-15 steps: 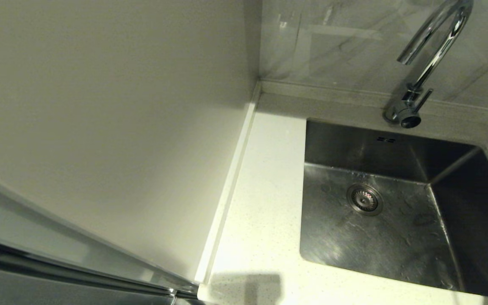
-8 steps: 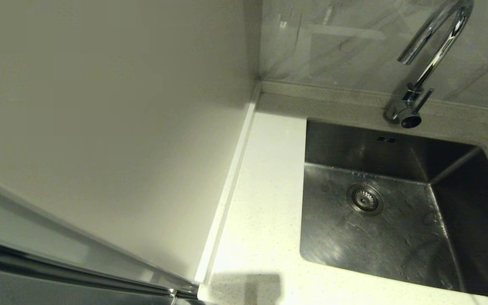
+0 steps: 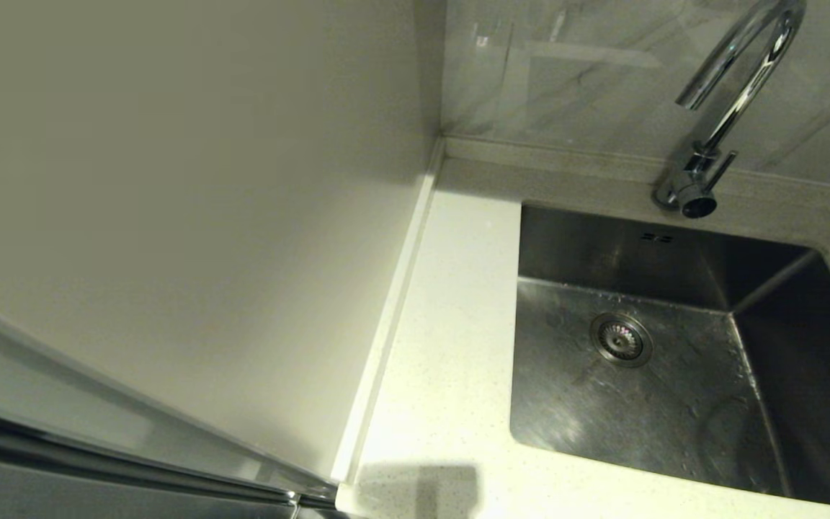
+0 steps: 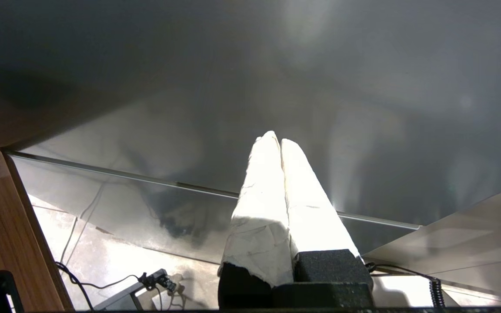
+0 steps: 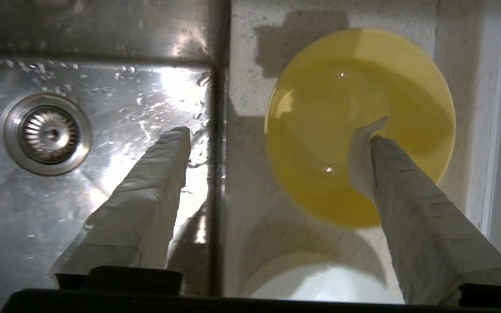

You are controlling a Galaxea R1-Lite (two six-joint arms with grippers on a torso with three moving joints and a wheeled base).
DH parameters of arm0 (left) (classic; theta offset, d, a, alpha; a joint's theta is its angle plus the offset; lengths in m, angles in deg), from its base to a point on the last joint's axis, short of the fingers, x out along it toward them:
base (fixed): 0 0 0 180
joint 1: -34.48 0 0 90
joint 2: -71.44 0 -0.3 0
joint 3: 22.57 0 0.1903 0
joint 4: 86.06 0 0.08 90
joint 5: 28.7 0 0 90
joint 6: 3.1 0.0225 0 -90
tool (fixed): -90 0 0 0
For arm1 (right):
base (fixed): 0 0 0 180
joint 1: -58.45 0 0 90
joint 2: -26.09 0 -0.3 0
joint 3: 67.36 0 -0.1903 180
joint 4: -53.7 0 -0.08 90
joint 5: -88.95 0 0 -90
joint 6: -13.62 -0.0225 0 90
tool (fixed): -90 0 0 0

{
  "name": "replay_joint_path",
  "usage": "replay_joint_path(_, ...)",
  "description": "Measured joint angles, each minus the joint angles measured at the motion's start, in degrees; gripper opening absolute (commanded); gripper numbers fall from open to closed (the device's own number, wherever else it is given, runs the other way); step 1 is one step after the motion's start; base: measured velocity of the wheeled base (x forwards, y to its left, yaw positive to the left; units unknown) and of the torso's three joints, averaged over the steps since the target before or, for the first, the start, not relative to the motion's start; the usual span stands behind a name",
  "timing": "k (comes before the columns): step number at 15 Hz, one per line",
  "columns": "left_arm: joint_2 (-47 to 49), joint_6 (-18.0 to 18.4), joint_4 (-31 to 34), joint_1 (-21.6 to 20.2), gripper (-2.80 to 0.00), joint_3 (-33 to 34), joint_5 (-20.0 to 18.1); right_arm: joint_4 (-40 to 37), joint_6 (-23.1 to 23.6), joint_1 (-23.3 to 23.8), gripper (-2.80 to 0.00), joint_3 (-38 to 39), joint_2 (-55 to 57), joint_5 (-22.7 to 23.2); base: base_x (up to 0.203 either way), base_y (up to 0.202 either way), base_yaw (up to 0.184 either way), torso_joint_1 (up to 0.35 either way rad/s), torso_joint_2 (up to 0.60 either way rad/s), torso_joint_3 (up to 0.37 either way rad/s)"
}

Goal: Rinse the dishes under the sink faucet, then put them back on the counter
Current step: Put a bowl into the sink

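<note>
In the right wrist view the yellow bowl (image 5: 359,126) lies on the speckled counter (image 5: 250,182) beside the sink's edge. A white bowl (image 5: 324,284) shows partly, close to the wrist. My right gripper (image 5: 276,130) hangs open above them, one finger (image 5: 155,182) over the wet sink floor (image 5: 102,108), the other (image 5: 407,200) over the yellow bowl's inside. The pale bluish bowl is out of view. The head view shows the empty steel sink (image 3: 645,404), its drain strainer (image 3: 620,339) and the chrome faucet (image 3: 732,101); neither arm appears there. My left gripper (image 4: 278,141) is shut, parked low.
A tall pale panel (image 3: 170,216) walls off the counter's left strip (image 3: 451,346). A low raised back edge (image 3: 552,155) runs behind the sink under the tiled wall. The left wrist view shows a shiny cabinet front, floor cables and a wooden panel (image 4: 11,226).
In the head view the sink, faucet and counter stay put. Something pale at the far right edge beside the sink has shifted and shrunk from view.
</note>
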Motion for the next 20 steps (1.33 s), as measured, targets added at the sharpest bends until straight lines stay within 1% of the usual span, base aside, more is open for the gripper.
replay_joint_path(2,0.00,0.02,0.00,0.00,-2.80,0.00,0.00,-0.06,2.61,-0.29,0.00,-0.93,1.92,-1.19,0.000,0.000,0.000,0.000,0.00,0.000)
replay_joint_path(3,0.00,0.01,0.02,0.00,-2.80,0.00,-0.02,-0.08,2.93,-0.37,0.00,-1.14,2.67,-1.38,0.000,0.000,0.000,0.000,0.00,0.000)
replay_joint_path(13,0.00,0.02,0.02,0.00,-2.80,0.00,0.00,-0.22,3.22,-1.10,0.00,-1.37,6.00,-1.69,0.000,0.000,0.000,0.000,0.00,0.000)
replay_joint_path(14,0.00,0.02,0.02,0.00,-2.80,0.00,0.00,-0.19,3.24,-1.16,-2.80,-1.44,6.14,-1.97,0.000,0.000,0.000,0.000,0.00,0.000)
replay_joint_path(16,0.00,0.03,0.02,0.02,-2.80,0.00,0.00,-0.13,3.22,-1.42,-2.80,-1.53,6.38,-2.93,0.000,0.000,0.000,0.000,0.00,0.000)
replay_joint_path(20,0.00,0.04,0.02,0.02,-2.80,0.00,0.00,-0.12,3.22,-1.96,-2.80,-1.77,6.55,-2.98,0.000,0.000,0.000,0.000,0.00,0.000)
